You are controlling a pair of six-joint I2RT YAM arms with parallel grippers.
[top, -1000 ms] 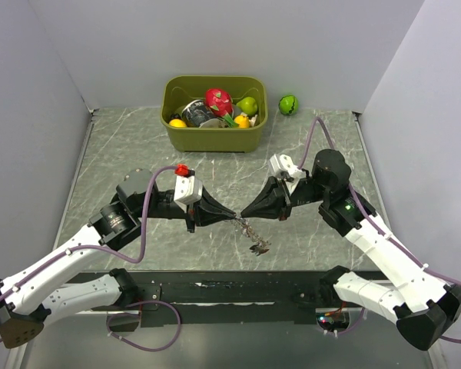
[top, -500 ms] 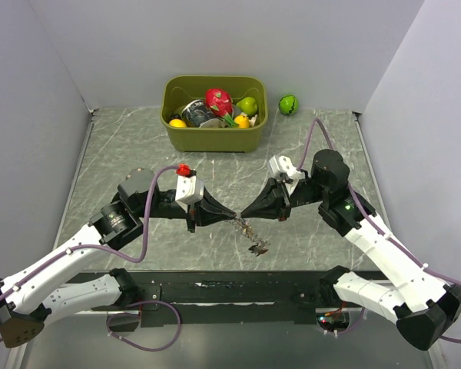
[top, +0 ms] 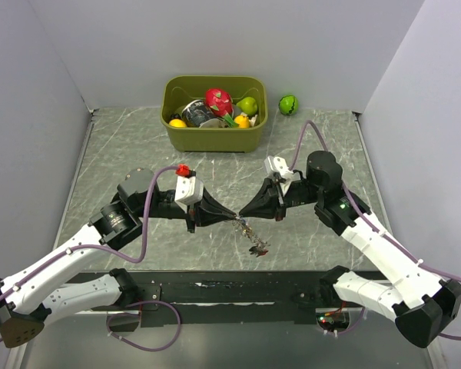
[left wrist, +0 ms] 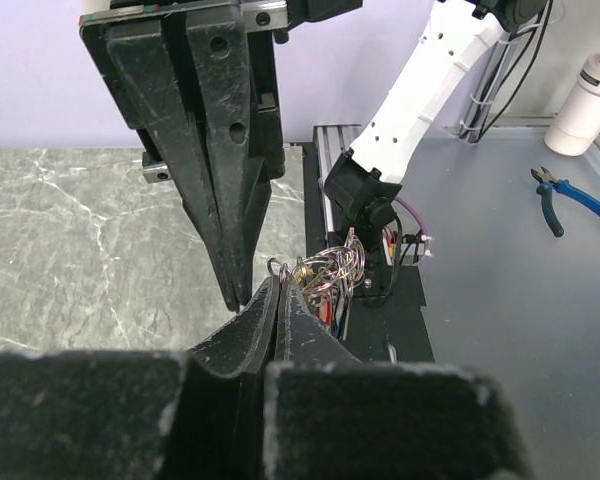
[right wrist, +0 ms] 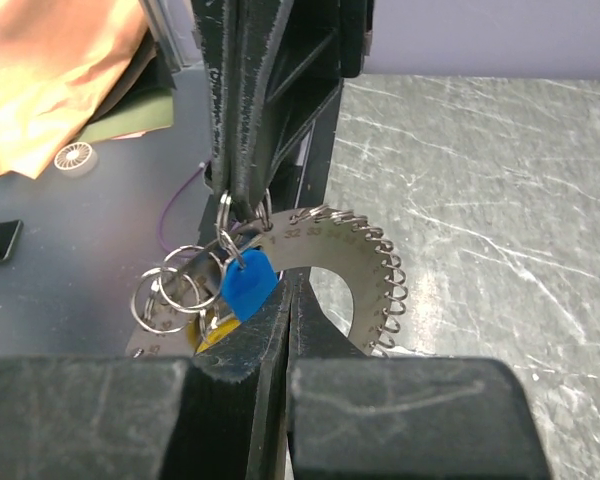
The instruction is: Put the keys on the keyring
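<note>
Top external shows our right gripper (top: 242,213) has edged left and clamped shut, seemingly on the keyring (right wrist: 320,248). Our left gripper (top: 231,214) pinches it too, keys (top: 255,240) dangling midair; threading seems unfinished.

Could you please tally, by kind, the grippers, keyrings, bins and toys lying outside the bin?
Grippers: 2, the left gripper and the right gripper, both shut, tip to tip
Keyrings: 1, the keyring, held between the two grippers
Bins: 1, the olive bin
Toys outside the bin: 1, the green toy
Total: 5
</note>
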